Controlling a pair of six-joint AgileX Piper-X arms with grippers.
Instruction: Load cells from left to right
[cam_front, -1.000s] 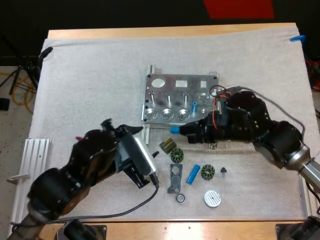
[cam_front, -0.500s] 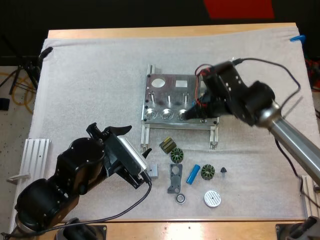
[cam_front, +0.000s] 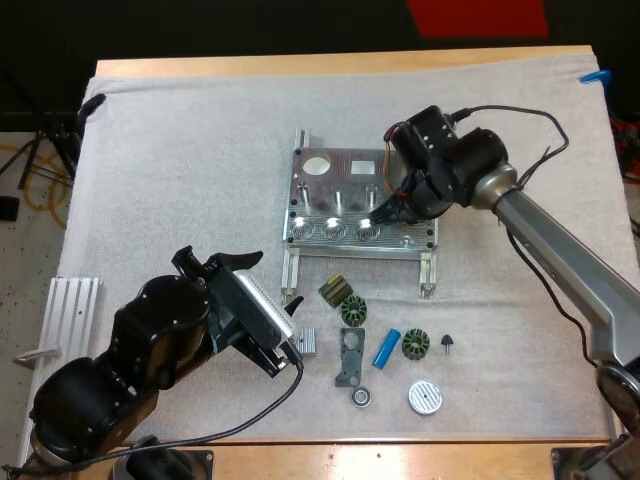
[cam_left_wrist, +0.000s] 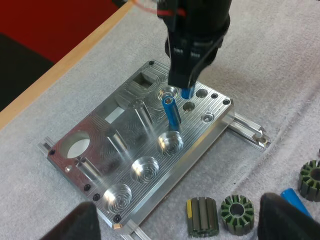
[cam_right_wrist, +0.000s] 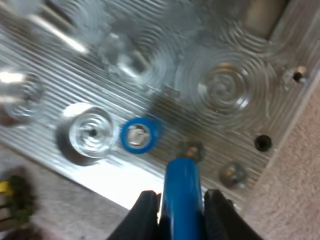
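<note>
- Your right tool clamps a blue cell over the fixture's 4 o'clock side.
- Your left tool stands apart, empty, at the fixture's 7 o'clock.

right fingers moved over fixture, carrying blue cell

open mat at 9 and 12 o'clock of the fixture. crowded at 6: small parts and a loose cell, with the left gripper, fingers spread, at 7. blocked over the fixture's right end by the right gripper clamping a held cell, just beside an upright cell.
</note>
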